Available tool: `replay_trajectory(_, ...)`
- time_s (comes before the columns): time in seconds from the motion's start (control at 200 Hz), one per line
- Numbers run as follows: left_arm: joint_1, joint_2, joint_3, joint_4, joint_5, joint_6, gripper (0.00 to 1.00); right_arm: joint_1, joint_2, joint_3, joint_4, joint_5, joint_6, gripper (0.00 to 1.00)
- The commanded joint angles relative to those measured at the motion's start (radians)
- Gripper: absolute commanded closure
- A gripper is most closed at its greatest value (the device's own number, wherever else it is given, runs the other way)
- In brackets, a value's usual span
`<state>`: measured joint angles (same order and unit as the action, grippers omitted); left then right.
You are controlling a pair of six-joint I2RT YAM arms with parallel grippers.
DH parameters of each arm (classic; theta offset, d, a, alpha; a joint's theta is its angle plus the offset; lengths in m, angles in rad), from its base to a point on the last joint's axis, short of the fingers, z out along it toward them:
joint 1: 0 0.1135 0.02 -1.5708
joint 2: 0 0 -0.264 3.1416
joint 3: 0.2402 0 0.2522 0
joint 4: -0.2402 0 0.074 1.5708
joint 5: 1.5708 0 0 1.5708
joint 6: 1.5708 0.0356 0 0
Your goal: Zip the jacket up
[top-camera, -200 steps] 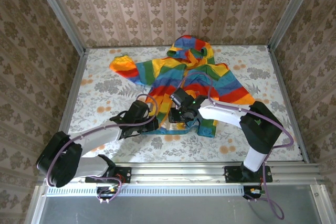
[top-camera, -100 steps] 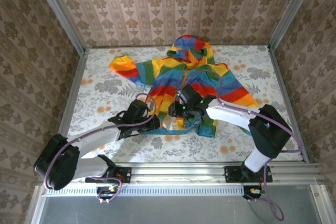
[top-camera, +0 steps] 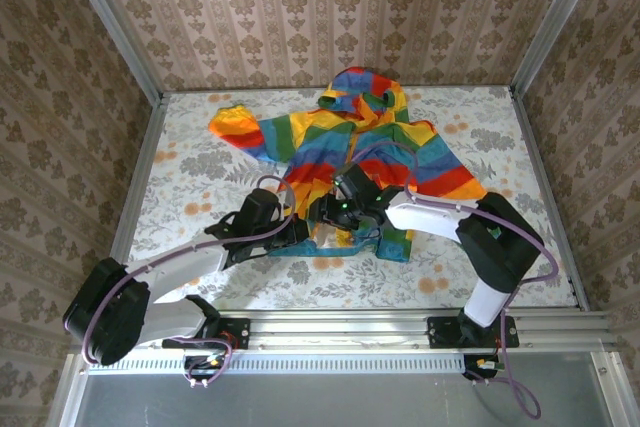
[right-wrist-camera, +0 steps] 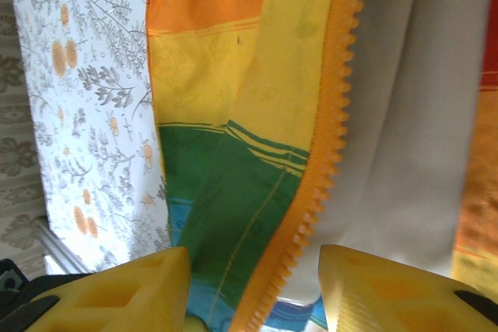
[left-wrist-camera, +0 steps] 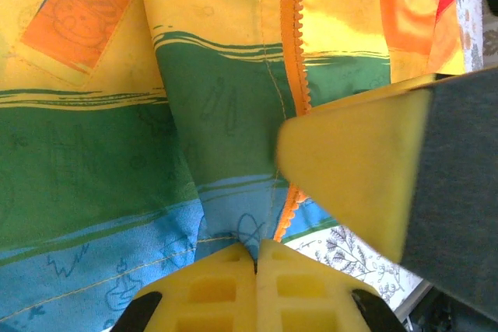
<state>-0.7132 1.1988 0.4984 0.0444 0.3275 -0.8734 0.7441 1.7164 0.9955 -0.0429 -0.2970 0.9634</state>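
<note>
**Zipping not yet begun.** The jacket [top-camera: 350, 152] lies spread at the centre of the floral worktop [top-camera: 190, 177], hood toward the top of the frame. Its front stands open, with the orange zipper [right-wrist-camera: 327, 138] teeth unjoined beside the pale beige lining [right-wrist-camera: 412, 114]. Left gripper [left-wrist-camera: 257, 258]: fingers together at the blue hem, apparently pinching it. Right gripper [right-wrist-camera: 253, 270]: fingers apart, straddling one zipper edge without clamping it. Remaining: mate both halves and close them up to the collar. Fabric: bold rainbow stripes, lightly rumpled.

jacket [top-camera: 320, 142] lower front partly hidden under right arm [top-camera: 430, 215], zipper [right-wrist-camera: 331, 153] cut off at frame edges
</note>
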Motion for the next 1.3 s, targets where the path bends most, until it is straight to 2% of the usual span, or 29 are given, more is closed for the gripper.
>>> replay_trajectory(0.0, -0.006, -0.004, -0.016, 0.054, 0.022, -0.03, 1.0, -0.001, 0.026, -0.018, 0.08, -0.061, 0.069, 0.52)
replay_trajectory(0.075, -0.006, 0.001, -0.028, 0.074, 0.017, -0.034, 1.0, -0.001, 0.036, -0.02, 0.1, -0.075, 0.075, 0.57)
replay_trajectory(0.285, -0.006, 0.035, -0.024, 0.073, 0.019, -0.019, 1.0, -0.004, 0.027, -0.015, 0.086, -0.06, 0.056, 0.86)
replay_trajectory(0.425, -0.005, 0.047, -0.011, 0.057, 0.023, -0.002, 0.98, -0.005, 0.001, -0.009, 0.049, -0.021, 0.022, 1.0)
replay_trajectory(0.725, 0.012, 0.032, 0.014, 0.001, 0.026, 0.04, 0.7, -0.016, -0.032, 0.026, -0.077, 0.024, -0.072, 1.0)
replay_trajectory(0.855, 0.033, 0.016, 0.018, -0.004, 0.074, 0.059, 0.61, -0.029, -0.042, 0.032, -0.105, 0.025, -0.094, 1.0)
replay_trajectory(0.995, 0.06, -0.025, 0.019, -0.017, 0.106, 0.084, 0.6, -0.041, -0.054, 0.039, -0.132, 0.025, -0.111, 1.0)
replay_trajectory(1.105, 0.066, -0.046, 0.014, -0.006, 0.131, 0.105, 0.62, -0.046, -0.058, 0.042, -0.139, 0.02, -0.117, 1.0)
replay_trajectory(1.295, 0.066, -0.02, 0.005, 0.052, 0.188, 0.083, 0.64, -0.048, -0.058, 0.046, -0.136, 0.0, -0.117, 1.0)
